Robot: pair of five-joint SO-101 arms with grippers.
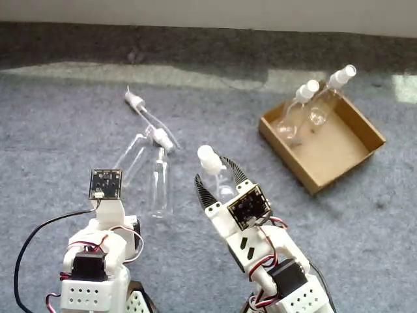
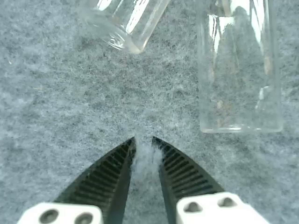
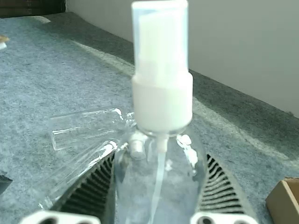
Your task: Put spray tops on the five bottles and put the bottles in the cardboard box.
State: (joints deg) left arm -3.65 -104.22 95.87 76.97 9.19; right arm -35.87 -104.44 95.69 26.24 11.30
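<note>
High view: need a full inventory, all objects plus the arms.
cardboard box: one, brown, far right on the carpet.
boxed bottles: two, clear with white spray tops, leaning on the box's far wall.
held bottle: one, clear with a white spray top, in the right claw.
uncapped bottles: two, clear, lying ahead of the left arm.
loose spray tops: two, white, beyond the uncapped bottles.
carpet: one, grey, under everything.
cable: one, black, beside the left arm.
left claw: black, slightly open, empty.
right claw: black, shut on the held bottle.
</note>
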